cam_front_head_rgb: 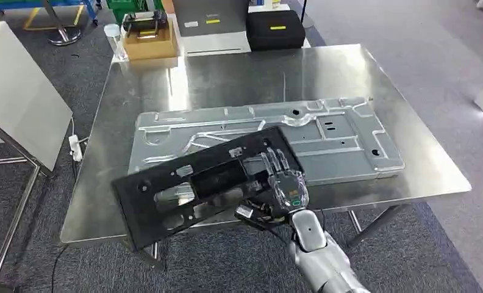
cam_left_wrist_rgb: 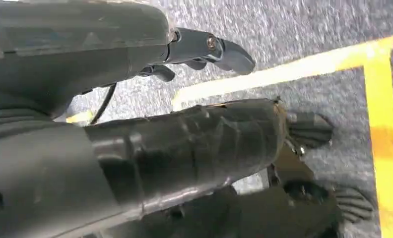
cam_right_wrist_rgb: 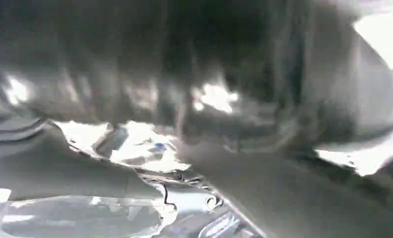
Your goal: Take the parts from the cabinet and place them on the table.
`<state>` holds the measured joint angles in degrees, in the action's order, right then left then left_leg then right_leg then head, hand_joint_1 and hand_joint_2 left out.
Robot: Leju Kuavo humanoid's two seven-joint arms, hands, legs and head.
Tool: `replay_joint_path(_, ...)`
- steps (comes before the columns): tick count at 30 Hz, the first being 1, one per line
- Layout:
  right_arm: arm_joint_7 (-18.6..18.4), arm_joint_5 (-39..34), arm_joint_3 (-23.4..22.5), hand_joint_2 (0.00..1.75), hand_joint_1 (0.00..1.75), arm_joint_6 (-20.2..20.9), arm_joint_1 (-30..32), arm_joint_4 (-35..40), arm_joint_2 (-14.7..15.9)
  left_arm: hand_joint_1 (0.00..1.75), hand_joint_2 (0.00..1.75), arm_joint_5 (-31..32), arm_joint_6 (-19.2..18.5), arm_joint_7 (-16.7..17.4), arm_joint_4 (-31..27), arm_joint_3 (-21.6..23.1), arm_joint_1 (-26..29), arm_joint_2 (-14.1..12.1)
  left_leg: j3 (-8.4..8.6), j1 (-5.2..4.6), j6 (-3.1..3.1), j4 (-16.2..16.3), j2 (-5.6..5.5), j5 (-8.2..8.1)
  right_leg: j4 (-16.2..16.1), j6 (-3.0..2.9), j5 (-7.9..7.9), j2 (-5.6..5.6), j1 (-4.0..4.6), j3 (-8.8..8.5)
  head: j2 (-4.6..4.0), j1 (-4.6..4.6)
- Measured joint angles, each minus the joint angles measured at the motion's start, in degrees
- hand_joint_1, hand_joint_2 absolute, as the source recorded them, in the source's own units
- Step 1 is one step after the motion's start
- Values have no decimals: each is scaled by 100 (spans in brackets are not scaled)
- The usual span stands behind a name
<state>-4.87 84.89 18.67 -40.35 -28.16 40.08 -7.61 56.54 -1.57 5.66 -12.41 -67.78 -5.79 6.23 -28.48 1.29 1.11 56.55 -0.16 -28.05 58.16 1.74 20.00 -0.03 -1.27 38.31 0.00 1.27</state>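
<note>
A large silver stamped metal panel [cam_front_head_rgb: 324, 137] lies flat on the steel table [cam_front_head_rgb: 410, 79]. A black flat part with cut-outs [cam_front_head_rgb: 184, 183] lies slanted across the silver panel's near left side, and its near corner juts past the table's front edge. My right hand [cam_front_head_rgb: 286, 182] is open at the black part's right end, fingers spread on its top face. In the blurred right wrist view the dark part [cam_right_wrist_rgb: 184, 59] looms close above the shiny silver panel [cam_right_wrist_rgb: 85, 218]. My left hand [cam_left_wrist_rgb: 204, 49] hangs over the carpet, holding nothing, thumb stretched out.
At the table's far edge stand a cardboard box [cam_front_head_rgb: 147, 39], a clear jar [cam_front_head_rgb: 113, 38], a grey case [cam_front_head_rgb: 211, 24] and a black case [cam_front_head_rgb: 275, 28]. A white slanted board [cam_front_head_rgb: 19, 91] stands to the left. Yellow floor tape [cam_left_wrist_rgb: 378, 124] marks the carpet.
</note>
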Motion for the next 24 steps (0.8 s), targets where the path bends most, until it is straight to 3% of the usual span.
replay_joint_path(1,-656,13,284,0,0,0,-10,70,77,0,0,2,0,0,0,-2,-19,0,-83,-11,61,-3,6,74,182,8,341,2,3,92,0,8)
replay_joint_path(2,-996,17,473,0,0,0,-43,114,140,0,0,2,4,0,0,-2,-20,-2,-164,-13,94,3,14,138,500,21,696,4,-6,198,0,17)
replay_joint_path(3,-1118,22,634,0,0,0,-71,140,217,0,0,2,2,0,0,-4,-16,-2,-260,-25,95,7,13,205,1030,47,1080,6,-1,343,0,15)
replay_joint_path(5,-1126,24,850,0,0,0,-55,169,303,0,0,2,2,0,0,-11,-9,0,-428,-49,92,20,16,313,1798,65,1387,6,1,483,0,13)
replay_joint_path(7,-1154,24,1042,0,0,0,-42,186,355,0,0,2,2,0,0,-18,-9,0,-567,-58,80,51,18,393,1725,46,1189,5,2,258,0,13)
replay_joint_path(8,-1315,24,1152,0,0,0,-60,195,390,0,0,2,2,0,0,-22,-12,0,-659,-64,66,78,13,439,1257,16,964,5,4,-128,0,15)
replay_joint_path(9,-1563,24,1293,0,0,0,-97,221,422,0,0,2,-2,-2,0,-24,-15,2,-719,-66,48,108,5,473,712,-22,857,8,8,-524,0,15)
replay_joint_path(10,-1839,24,1445,0,0,0,-166,234,475,0,0,2,-4,-2,0,-26,-18,9,-756,-65,30,148,5,496,236,-71,956,20,24,-851,0,11)
replay_joint_path(11,-2108,26,1646,0,0,-2,-260,236,510,0,0,2,-9,-9,0,-28,-18,15,-801,-90,-14,179,-1,533,-13,-88,1033,22,63,-961,0,11)
replay_joint_path(14,-2691,26,2311,0,0,-2,-433,230,702,0,0,-2,-7,-31,0,-41,-17,15,-799,-66,-130,109,-4,666,12,-179,935,21,108,-883,0,11)
replay_joint_path(15,-2772,26,2418,0,0,-2,-442,230,731,0,0,-4,-9,-31,0,-46,14,13,-825,-86,-167,117,-28,674,-60,-248,844,4,52,-828,0,22)
replay_joint_path(16,-2874,26,2558,0,0,0,-461,232,755,0,0,-9,-5,-35,0,-59,5,11,-897,-58,-176,214,-21,484,-64,-299,776,-25,45,-779,0,13)
replay_joint_path(17,-2916,26,2646,0,0,-2,-478,247,768,0,0,-11,-2,-35,0,-70,4,13,-994,-64,-184,450,-12,162,-64,-354,716,-26,48,-699,0,2)
replay_joint_path(18,-2953,26,2724,0,0,0,-481,278,787,0,0,-15,-2,-35,0,-81,7,13,-1106,-56,-206,898,-11,-246,-62,-368,643,-28,58,-620,0,4)
replay_joint_path(19,-2982,26,2776,0,0,-2,-479,295,810,0,0,-15,-2,-35,0,-85,11,13,-1192,-53,-224,1313,-11,-524,-58,-377,581,-31,69,-541,0,4)
replay_joint_path(20,-3023,26,2812,0,0,0,-476,313,831,0,0,-20,-2,-35,0,-87,10,17,-1253,-53,-238,1667,-11,-651,-46,-376,524,-37,77,-456,0,4)
replay_joint_path(21,-3087,26,2850,0,0,0,-474,337,853,0,0,-22,-2,-35,0,-87,7,26,-1235,-49,-251,1912,-10,-587,-25,-369,453,-44,84,-344,0,4)
replay_joint_path(22,-3220,26,2918,0,0,0,-474,401,888,0,0,-28,-2,-35,0,-90,5,28,-1104,-49,-251,1865,-8,-403,-3,-361,401,-54,86,-252,0,4)
replay_joint_path(23,-3255,26,2959,0,0,-2,-474,462,927,0,0,-41,-2,-35,0,-92,4,28,-875,-49,-244,1613,-8,-179,27,-351,356,-56,86,-162,0,2)
replay_joint_path(24,-3268,26,3005,0,0,0,-474,556,967,0,0,-44,2,-35,0,-94,1,28,-515,-50,-223,1141,-6,-2,65,-333,309,-54,87,-74,0,2)
